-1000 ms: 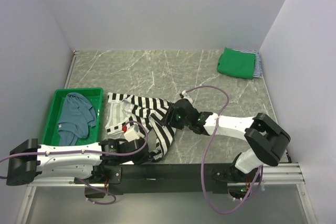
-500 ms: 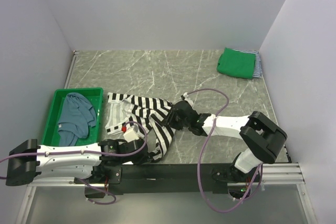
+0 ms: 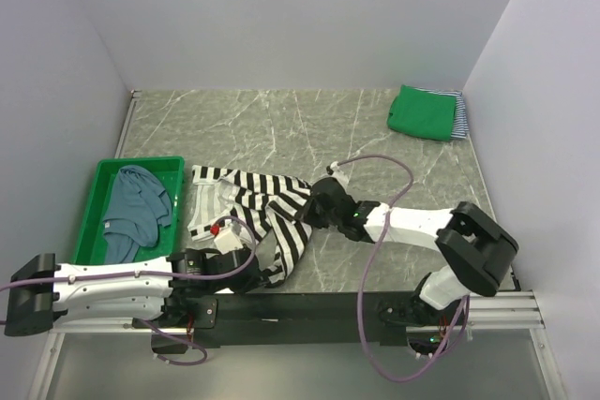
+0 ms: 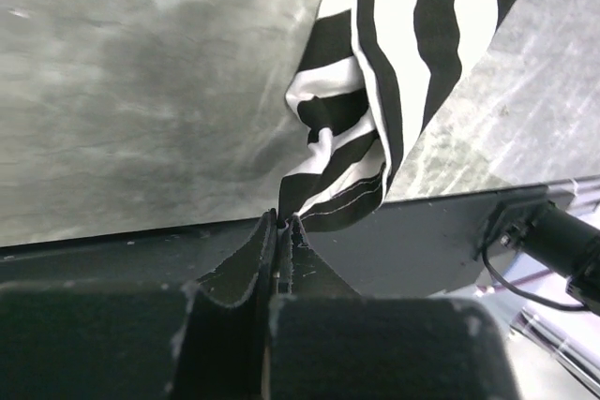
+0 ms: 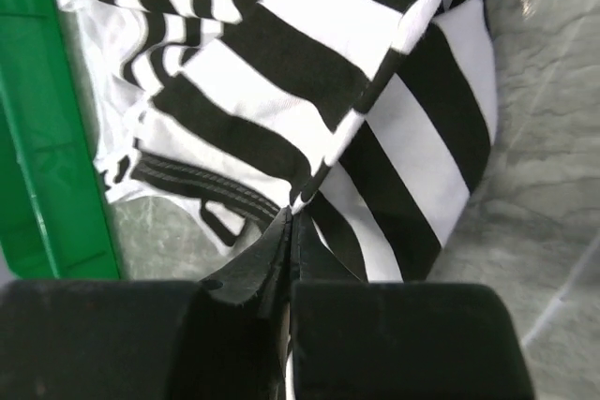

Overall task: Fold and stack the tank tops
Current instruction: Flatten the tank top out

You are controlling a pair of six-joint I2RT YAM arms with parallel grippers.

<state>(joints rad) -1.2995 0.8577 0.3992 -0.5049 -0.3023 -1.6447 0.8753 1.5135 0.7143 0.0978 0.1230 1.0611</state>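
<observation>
Green top (image 3: 422, 113) lies folded at the far right corner; left hand (image 4: 281, 224) and right hand (image 5: 289, 219) pinch the unfolded striped top (image 3: 258, 201); blue top (image 3: 131, 208) waits

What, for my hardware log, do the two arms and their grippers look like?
Both the left arm and right arm have white links, chunky black joints and purple cables. The left wrist bears a red mark. Left gripper and right gripper are black, with tapered, wedge-shaped fingers.

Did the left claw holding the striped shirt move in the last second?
Yes, slightly. The left gripper, shut on the striped tank top, shifted only a tiny bit, staying at the cloth's near corner.
</observation>
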